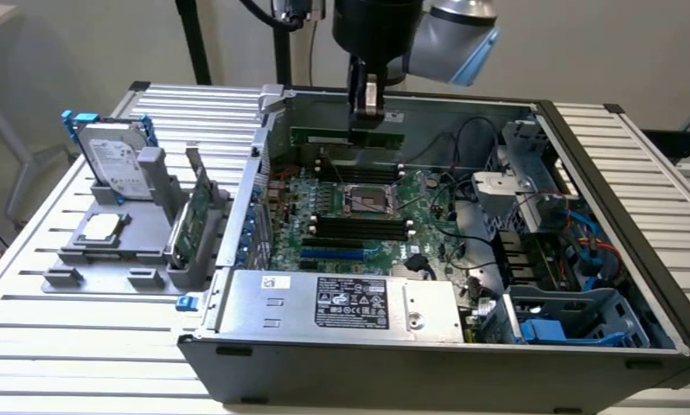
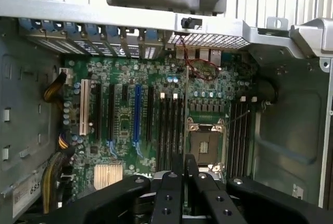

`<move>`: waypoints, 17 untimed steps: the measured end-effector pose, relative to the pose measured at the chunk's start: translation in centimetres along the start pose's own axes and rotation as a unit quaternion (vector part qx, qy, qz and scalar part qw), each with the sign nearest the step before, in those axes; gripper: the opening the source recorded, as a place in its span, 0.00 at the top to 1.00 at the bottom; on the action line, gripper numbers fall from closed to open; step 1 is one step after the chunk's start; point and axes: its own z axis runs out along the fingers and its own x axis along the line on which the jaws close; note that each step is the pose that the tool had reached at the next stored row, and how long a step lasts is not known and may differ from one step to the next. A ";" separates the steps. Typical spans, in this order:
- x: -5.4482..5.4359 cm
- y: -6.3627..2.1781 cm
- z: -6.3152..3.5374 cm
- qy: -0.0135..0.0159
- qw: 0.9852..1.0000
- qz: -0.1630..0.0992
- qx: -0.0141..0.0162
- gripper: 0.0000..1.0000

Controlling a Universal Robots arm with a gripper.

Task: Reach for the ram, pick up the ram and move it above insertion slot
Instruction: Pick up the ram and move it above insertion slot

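Green stick, one: the ram [image 1: 342, 137] hangs level at the tip of the gripper [image 1: 368, 117], inside the open computer case [image 1: 437, 380] near its far wall, above the motherboard [image 1: 357, 203]. One arm, one gripper. Fingers look pinched together on the ram's top edge, though the contact line itself is hard to make out in the exterior view. In the wrist view the gripper [image 2: 184, 157] shows two black fingers [image 2: 169, 193] nearly meeting, with the ram between them not clearly visible (edge-on, probably).

One CPU socket [image 1: 368, 197] sits mid-board, also seen from the wrist [image 2: 204, 142]. Dark memory slots [image 2: 170, 130] run beside it on both sides; exact count unclear. One power supply [image 1: 339, 303] fills the case's near edge. Cables and a drive cage [image 1: 530, 186] crowd the side at the exterior view's right; the space over the board is open.

One grey fixture [image 1: 103, 259] stands on the bench [image 1: 79, 337] just beside the case, toward the bench's edge at the exterior view's left. It carries one hard drive [image 1: 114, 160], one processor chip [image 1: 100, 226] and one expansion card [image 1: 189, 220].

Arm's upper part is cut off by the frame.
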 end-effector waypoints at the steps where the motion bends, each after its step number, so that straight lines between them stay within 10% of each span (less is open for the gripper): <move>1: -0.3 -0.20 0.08 0.000 1.000 0.000 0.000 0.87; 12: -1.9 -2.08 0.53 0.011 1.000 0.003 0.002 0.87; 17: -1.9 -2.17 0.54 0.011 1.000 0.005 0.002 0.87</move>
